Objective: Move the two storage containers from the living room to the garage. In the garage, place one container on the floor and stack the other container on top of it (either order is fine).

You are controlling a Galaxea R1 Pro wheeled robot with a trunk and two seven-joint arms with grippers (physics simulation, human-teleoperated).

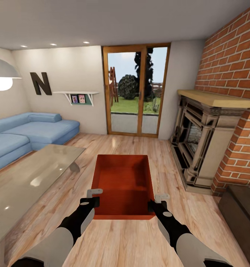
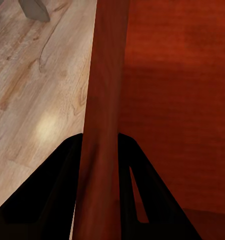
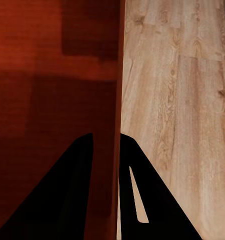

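**Two Arms Hold One Red Bin in the Living Room**

An orange-red storage container sits in front of the robot, in the middle of the head view. It is open on top and you can see down inside it. It looks like it is held up over the light wood floor, but I cannot tell for sure if it is off the floor.

The left tool is at the near left corner of the bin. In the left wrist view, its two dark fingers are on either side of the bin's thin wall, one inside and one outside, pinching it.

The right tool is at the near right corner. In the right wrist view, its fingers also squeeze the bin's wall between them.

A glass coffee table stands to the left, near the bin but not touching it. A blue sofa is behind it. A brick fireplace is on the right. Glass doors with wood frames are straight ahead.
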